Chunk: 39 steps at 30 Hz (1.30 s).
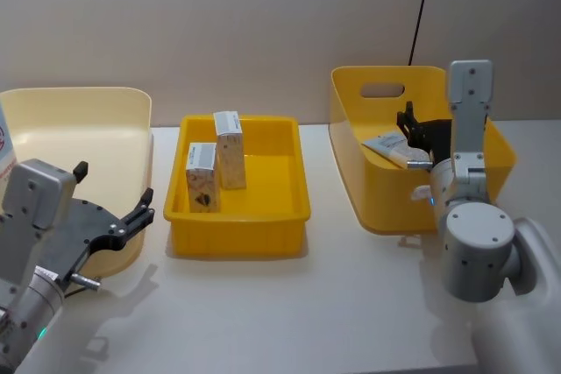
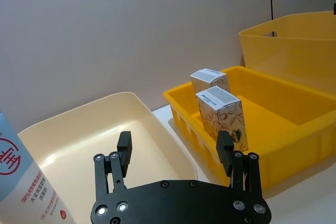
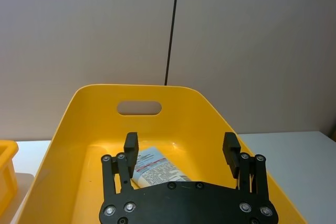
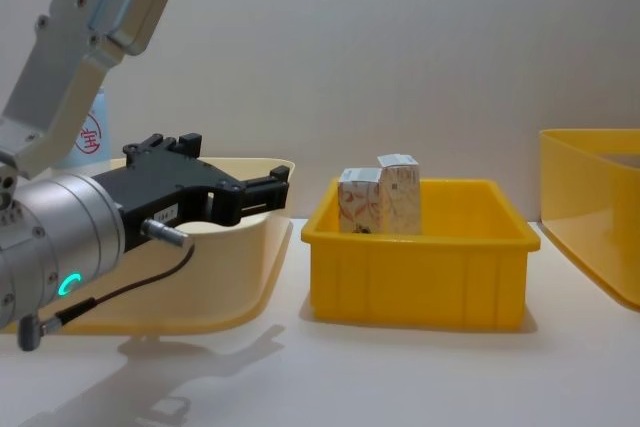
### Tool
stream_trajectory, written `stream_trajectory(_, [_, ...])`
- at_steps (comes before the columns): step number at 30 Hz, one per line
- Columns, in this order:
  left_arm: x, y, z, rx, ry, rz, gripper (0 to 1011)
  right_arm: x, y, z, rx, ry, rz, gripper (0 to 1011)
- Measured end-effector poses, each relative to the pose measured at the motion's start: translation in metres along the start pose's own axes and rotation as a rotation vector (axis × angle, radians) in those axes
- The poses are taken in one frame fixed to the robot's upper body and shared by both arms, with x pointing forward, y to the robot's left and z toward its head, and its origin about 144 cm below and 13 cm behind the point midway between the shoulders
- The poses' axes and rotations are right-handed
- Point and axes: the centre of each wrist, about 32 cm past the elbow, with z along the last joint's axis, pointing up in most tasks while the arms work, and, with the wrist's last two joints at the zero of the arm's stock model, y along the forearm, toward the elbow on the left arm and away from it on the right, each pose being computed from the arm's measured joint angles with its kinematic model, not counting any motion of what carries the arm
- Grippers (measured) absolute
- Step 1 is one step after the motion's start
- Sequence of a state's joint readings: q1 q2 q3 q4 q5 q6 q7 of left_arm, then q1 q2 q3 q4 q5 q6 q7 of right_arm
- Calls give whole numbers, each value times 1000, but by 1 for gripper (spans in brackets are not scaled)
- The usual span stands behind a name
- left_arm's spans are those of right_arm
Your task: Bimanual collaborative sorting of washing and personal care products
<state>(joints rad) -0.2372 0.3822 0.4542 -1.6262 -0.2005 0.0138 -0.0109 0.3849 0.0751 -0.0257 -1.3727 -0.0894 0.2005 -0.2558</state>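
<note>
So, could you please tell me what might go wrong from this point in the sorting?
1. The right gripper hangs open inside the tall yellow bin above a lying tube; a descent might clip the bin wall.
2. The two white cartons stand upright, close together, in the shallow yellow tray; the open left gripper could topple one while grasping the other.

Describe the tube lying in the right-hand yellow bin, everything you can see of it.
The tube lies flat on the floor of the tall yellow bin, pale blue-white with a printed text panel facing up. In the head view its cap end points toward the bin's near side. The open right gripper hovers above it, not touching. Its lower part is hidden behind the gripper.
</note>
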Motion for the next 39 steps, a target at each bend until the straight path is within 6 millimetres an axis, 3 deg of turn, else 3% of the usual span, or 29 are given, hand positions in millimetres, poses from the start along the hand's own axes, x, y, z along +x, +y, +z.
stream_trajectory(19, [0, 0, 0, 0, 0, 0, 1003, 3, -6, 1, 83, 36, 43, 1001])
stream_trajectory(39, [0, 0, 0, 0, 0, 0, 1003, 12, -26, 7, 257, 108, 265, 1001])
